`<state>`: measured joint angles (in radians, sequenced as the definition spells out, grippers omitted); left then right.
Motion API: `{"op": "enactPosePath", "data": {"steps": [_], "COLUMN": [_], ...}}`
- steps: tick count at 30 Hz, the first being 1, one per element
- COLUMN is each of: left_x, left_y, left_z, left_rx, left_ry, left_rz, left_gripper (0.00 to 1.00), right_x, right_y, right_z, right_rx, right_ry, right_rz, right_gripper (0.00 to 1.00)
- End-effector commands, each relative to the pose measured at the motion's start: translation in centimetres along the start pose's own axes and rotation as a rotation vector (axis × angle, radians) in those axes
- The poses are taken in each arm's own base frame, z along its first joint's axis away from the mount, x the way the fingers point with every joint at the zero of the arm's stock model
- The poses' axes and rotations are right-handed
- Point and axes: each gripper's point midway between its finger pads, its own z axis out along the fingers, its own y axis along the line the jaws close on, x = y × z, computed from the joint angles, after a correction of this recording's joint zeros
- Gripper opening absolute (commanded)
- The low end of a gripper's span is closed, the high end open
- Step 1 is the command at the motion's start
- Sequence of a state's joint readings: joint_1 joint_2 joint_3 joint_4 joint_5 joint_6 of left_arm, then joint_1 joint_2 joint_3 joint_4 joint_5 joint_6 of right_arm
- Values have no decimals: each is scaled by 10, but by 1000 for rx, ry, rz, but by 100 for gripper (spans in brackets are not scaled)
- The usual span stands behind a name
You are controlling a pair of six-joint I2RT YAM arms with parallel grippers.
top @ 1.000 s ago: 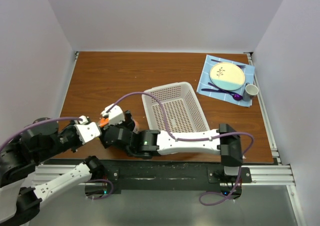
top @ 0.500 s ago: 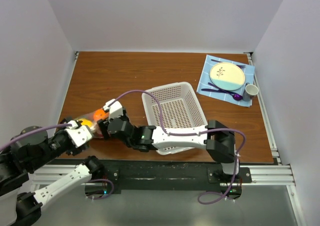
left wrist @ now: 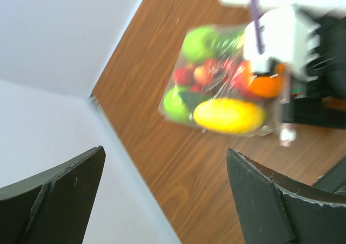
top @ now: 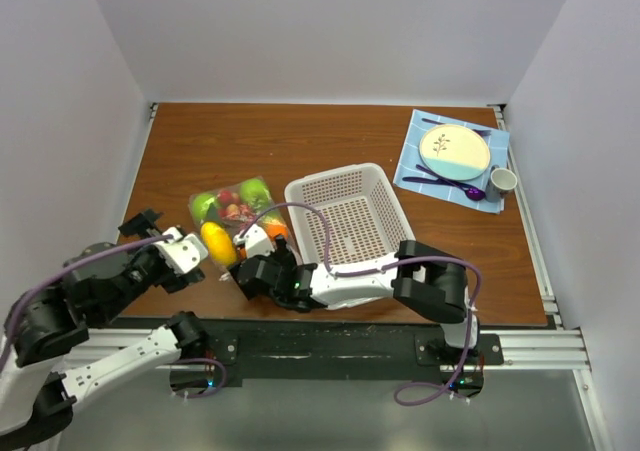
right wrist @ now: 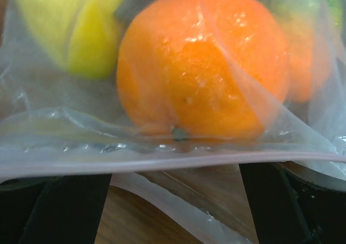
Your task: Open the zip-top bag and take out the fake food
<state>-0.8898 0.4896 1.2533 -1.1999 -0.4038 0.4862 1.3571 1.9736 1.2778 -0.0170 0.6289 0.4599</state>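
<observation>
Clear, crinkly film forms the zip-top bag [top: 235,219], which lies flat on the wooden surface [top: 200,151] directly ahead of the right gripper [right wrist: 175,200]. Its pink zip strip [right wrist: 162,162] runs across that gripper's mouth. The fake food [top: 218,243] is inside, and the bag appears open. The film is probably thin, limp and slippery. The glossy fruit should add bulk but little weight and may roll inside. The stiffer zip edge offers the best purchase, one lip per gripper. Right gripper: jaws wide, nothing clamped; contact with the strip cannot be confirmed. Left gripper [left wrist: 165,160]: jaws wide and empty, with the bag ahead of it and well apart.
</observation>
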Motion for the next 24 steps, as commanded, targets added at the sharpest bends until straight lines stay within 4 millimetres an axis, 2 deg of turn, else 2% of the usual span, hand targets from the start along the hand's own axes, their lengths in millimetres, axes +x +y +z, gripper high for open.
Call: {"op": "enactPosePath", "data": {"steps": [1,3,5,8,10,11,12,13,14,15,17,18,19,20,21,22,23,24], "left_x": [29,26,12,-17,-28,-31,-54,-60,-70,-90,-108,-124,-135,-146,-149,-172,-159,-161], "left_y": [10,4,4,16,24,33,48,49,61,75,82,94,98,121,130,153,169,184], "left_z": [16,24,27,33,44,47,49,57,58,57,72,71,82,80,90,100,114,122], "left_rx": [-179,-158,-136,-138,-161,-200,-282,-314,-381,-457,-481,-538,-557,-631,-632,-634,-613,-596], "left_ry": [78,70,35,-8,0,8,-74,-95,-110,-181,-176,-230,-242,-283,-266,-254,-194,-178], "left_rz": [2,-16,-15,35,108,200,187,214,252,204,184,141,140,96,79,36,-63,-114], "left_gripper": [100,100,100,100,100,100,100,100,100,100,100,100,100,100,100,100,100,100], "right_x": [-28,-28,-29,-28,-24,-23,-21,-20,-18,-16,-13,-11,-9,-7,-7,-5,-5,-7], "right_y": [11,8,2,-11,-21,-22,-27,-27,-28,-31,-29,-29,-27,-27,-25,-25,-24,-22], "right_z": [-18,-22,-27,-34,-37,-38,-40,-41,-42,-43,-44,-43,-44,-43,-42,-41,-41,-41], "right_rx": [0,30,59,111,149,153,160,160,160,161,150,149,148,148,142,144,142,140], "right_ry": [-118,-128,-140,-158,-157,-158,-158,-159,-159,-157,-155,-150,-147,-144,-140,-135,-134,-138], "right_rz": [-9,-17,-7,15,33,41,48,72,83,92,114,114,115,117,115,114,115,121], "right_gripper": [99,99,99,99,99,99,99,99,99,99,99,99,99,99,99,99,99,99]}}
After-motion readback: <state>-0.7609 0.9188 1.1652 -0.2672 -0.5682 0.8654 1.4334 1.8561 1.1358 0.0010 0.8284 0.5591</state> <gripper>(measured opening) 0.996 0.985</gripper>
